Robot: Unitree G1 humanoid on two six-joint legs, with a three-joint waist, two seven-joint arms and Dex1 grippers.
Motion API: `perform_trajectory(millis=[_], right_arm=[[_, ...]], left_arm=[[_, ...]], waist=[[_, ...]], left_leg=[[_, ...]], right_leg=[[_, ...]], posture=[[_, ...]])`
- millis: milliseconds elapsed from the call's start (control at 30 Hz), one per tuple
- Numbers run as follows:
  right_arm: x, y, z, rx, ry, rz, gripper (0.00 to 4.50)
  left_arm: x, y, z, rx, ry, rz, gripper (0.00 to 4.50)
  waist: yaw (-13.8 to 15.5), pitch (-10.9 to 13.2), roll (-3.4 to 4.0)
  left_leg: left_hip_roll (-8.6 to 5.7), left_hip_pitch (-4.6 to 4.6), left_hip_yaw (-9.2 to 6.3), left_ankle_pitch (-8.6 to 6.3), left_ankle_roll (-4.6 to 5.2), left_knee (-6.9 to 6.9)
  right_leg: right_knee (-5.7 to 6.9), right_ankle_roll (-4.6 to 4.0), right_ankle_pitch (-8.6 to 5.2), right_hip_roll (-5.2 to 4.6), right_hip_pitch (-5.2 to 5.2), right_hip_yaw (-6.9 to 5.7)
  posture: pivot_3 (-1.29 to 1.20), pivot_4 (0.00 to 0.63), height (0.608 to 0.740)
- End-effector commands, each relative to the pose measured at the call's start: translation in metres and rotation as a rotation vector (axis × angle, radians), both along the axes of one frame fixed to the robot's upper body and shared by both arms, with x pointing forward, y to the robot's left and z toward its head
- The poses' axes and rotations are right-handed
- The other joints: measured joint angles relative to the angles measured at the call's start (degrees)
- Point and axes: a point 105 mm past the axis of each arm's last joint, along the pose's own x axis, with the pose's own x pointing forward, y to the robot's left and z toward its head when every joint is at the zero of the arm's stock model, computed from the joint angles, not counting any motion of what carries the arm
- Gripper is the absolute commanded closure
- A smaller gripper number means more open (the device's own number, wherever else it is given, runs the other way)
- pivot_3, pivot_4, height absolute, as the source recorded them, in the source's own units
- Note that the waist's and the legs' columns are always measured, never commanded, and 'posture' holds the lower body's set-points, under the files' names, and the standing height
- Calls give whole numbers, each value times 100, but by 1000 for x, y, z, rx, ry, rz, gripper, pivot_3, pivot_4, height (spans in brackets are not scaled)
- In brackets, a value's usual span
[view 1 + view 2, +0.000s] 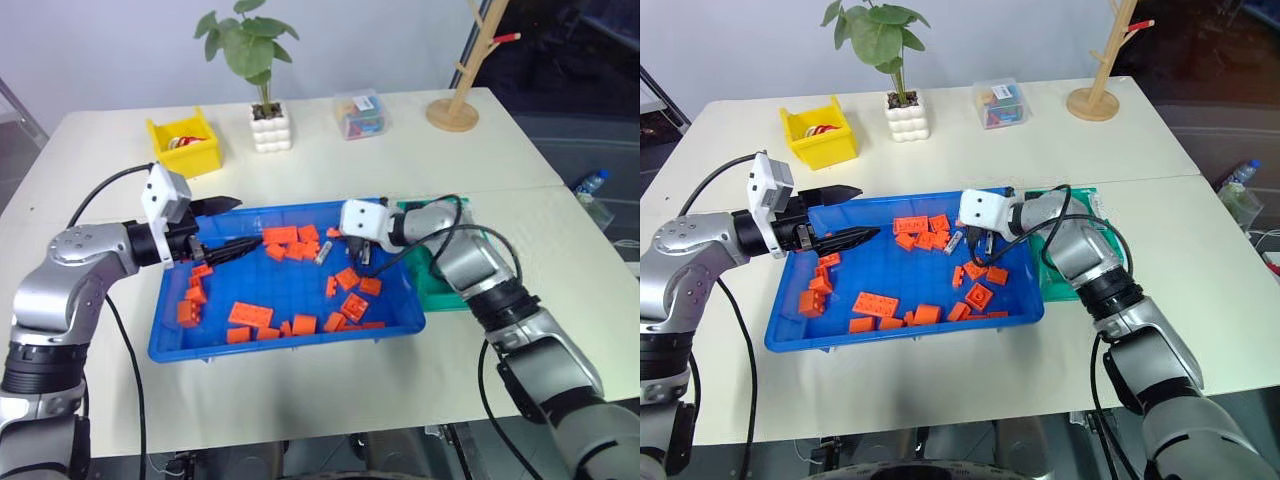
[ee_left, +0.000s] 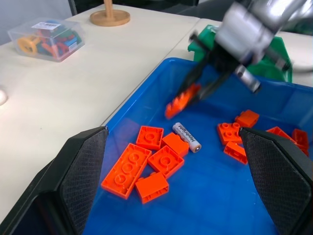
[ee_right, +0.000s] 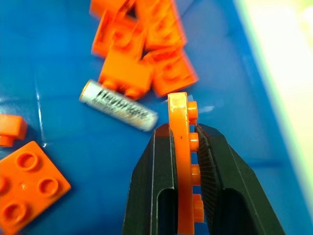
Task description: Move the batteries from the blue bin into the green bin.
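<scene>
The right pincer was clamped on an orange brick, raised above the blue bin. The left pincer stood apart, levelled over the bin's rim; a battery lay below.

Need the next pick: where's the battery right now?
The battery lies on the blue bin floor near its far rim, beside a cluster of orange bricks, below the right gripper.

Head stereo pair looks forward and down over the table, both eyes sharing the blue bin. Left wrist view faces level across that bin toward the green bin. Right wrist view sits close above the bin floor, sharing one battery with the left wrist view.
</scene>
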Motion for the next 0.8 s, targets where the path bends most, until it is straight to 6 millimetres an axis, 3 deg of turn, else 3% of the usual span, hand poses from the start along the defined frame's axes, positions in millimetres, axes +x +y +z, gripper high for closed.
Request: perform_trajectory(millis=[33,200,567,800], right_arm=[[-16,-3,26,28,-33,23,4413],[-39,-9,31,28,11,40,4413],[-74,9,1,72,167,72,4413],[-71,8,-4,79,180,45,994]], left_arm=[[-2,0,5,-9,-33,-10,0],[-1,-3,3,-14,-31,-20,0],[3,-5,1,-5,-29,-39,0],[2,-4,1,1,-28,-36,0]], waist=[[-4,0,0],[1,0,0],[1,1,-2],[5,1,-2]], left_leg=[[0,0,1,0,0,-1],[1,0,3,-1,1,1],[4,1,7,-1,2,3],[4,0,7,-1,2,4]], right_leg=[[-3,0,0,0,0,0],[-10,1,0,0,5,0],[-12,1,1,0,6,0],[-15,1,1,0,7,0]], posture=[[0,150,740],[0,150,740],[0,150,740],[0,150,740]])
